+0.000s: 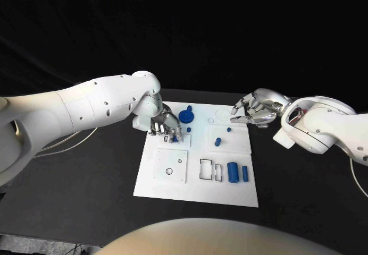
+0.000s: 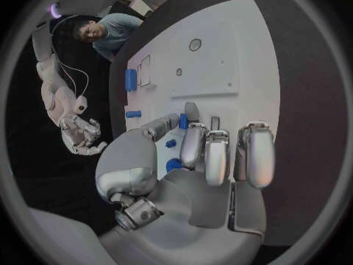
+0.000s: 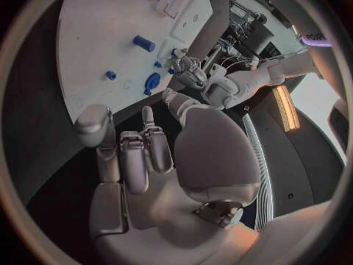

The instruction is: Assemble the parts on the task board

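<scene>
A white board [image 1: 165, 186] is laid flat on the black bench [image 1: 76, 180], with blue pieces spread over it: two cylinders [image 1: 233, 172] beside rectangular slots, a small peg [image 1: 218, 141] mid-board, a round disc [image 1: 185, 116] at the far edge. The left robot hand [image 1: 164, 126] is lowered onto the board's far left part, fingertips round a small blue piece [image 1: 176, 139] (whether it is actually gripped cannot be told). The right robot hand [image 1: 253, 112] is held released above the far right corner, fingers loosely curled, grasping nothing.

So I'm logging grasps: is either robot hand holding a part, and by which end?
Cannot tell for the left robot hand: its fingertips are down by a small blue part. The right robot hand holds nothing.
</scene>
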`<move>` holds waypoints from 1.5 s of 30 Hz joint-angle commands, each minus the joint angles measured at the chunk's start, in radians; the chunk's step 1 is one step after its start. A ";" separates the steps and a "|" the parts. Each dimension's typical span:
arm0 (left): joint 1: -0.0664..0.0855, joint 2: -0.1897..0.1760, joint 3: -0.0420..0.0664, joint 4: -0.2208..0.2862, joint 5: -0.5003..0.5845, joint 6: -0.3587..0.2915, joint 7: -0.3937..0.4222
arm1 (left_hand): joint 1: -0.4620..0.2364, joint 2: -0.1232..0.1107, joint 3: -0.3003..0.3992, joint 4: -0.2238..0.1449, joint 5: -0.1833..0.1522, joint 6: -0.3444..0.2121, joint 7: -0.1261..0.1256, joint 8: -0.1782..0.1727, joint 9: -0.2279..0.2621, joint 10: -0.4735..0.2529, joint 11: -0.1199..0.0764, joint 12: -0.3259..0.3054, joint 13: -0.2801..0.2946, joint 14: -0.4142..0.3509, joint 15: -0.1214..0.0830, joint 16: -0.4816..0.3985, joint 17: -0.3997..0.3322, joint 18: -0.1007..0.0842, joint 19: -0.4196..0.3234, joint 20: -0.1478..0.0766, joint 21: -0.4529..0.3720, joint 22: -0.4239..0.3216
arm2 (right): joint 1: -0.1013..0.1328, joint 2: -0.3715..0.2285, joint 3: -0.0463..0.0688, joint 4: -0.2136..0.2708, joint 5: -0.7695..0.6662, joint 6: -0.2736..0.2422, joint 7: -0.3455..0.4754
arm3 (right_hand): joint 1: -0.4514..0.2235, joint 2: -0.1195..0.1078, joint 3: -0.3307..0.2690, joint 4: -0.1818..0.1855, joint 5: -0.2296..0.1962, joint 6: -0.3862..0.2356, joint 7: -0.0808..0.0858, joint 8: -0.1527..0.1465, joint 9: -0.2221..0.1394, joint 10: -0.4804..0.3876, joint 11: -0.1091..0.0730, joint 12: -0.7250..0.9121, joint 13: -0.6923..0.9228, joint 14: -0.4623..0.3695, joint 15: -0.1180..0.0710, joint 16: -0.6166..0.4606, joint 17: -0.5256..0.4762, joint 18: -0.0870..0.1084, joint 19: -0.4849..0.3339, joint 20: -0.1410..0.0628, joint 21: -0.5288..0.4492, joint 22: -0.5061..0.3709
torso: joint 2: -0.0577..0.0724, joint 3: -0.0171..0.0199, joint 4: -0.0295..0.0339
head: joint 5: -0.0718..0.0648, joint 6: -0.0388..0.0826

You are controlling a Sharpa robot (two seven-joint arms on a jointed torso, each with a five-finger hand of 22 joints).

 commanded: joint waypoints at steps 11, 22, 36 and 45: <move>-0.002 -0.009 0.001 0.005 0.003 0.012 0.003 | -0.001 -0.015 -0.028 0.024 -0.049 0.011 0.004 -0.013 0.017 -0.004 -0.006 -0.004 -0.001 0.104 -0.007 0.004 0.263 -0.011 0.022 -0.003 -0.006 0.173 | -0.002 -0.002 0.000 0.001 -0.021 0.006 0.006 | 0.011 -0.008 0.013 -0.002 0.045 -0.014 0.001 0.005 0.003 -0.005 0.001 -0.008 0.066 0.102 -0.004 0.000 0.253 0.014 -0.009 0.000 -0.008 -0.002 | 0.000 -0.0002 0.0002 | -0.001 0.000; -0.001 -0.020 0.002 0.012 -0.004 0.017 0.004 | -0.009 -0.036 -0.062 0.057 -0.147 0.021 0.005 -0.022 0.041 -0.005 -0.006 -0.007 -0.003 0.104 -0.006 0.004 0.263 -0.010 0.022 -0.003 -0.010 0.174 | -0.004 -0.003 0.000 -0.001 -0.021 0.003 0.006 | 0.009 -0.010 0.012 0.000 0.045 -0.014 0.002 0.006 0.004 -0.006 0.001 -0.009 0.065 0.101 -0.004 0.000 0.252 0.014 -0.009 0.000 -0.010 -0.003 | -0.001 -0.0002 0.0010 | 0.000 0.000; -0.001 -0.023 0.003 0.017 0.005 0.015 0.006 | -0.019 -0.060 -0.106 0.095 -0.219 0.027 0.005 -0.034 0.061 -0.005 -0.005 -0.009 -0.004 0.104 -0.006 0.004 0.263 -0.010 0.021 -0.003 -0.014 0.174 | -0.005 -0.002 0.000 -0.002 -0.021 0.002 0.007 | 0.006 -0.011 0.012 0.001 0.043 -0.015 0.002 0.006 0.004 -0.019 0.001 -0.023 0.048 0.099 -0.003 -0.003 0.244 0.016 -0.013 0.000 -0.021 -0.010 | 0.000 0.0001 0.0003 | 0.003 0.000; -0.001 -0.061 0.030 0.060 -0.008 -0.034 0.013 | 0.004 -0.051 -0.105 0.095 -0.218 0.013 0.005 -0.044 0.066 -0.011 -0.006 -0.016 -0.014 0.104 -0.007 0.004 0.263 -0.007 0.016 -0.004 -0.022 0.169 | -0.008 -0.002 0.000 -0.007 -0.019 0.000 0.009 | 0.005 -0.012 0.012 0.002 0.043 -0.015 0.002 0.006 0.004 -0.021 0.001 -0.026 0.045 0.099 -0.003 -0.004 0.241 0.016 -0.014 0.000 -0.022 -0.011 | -0.002 -0.0003 0.0026 | 0.002 0.000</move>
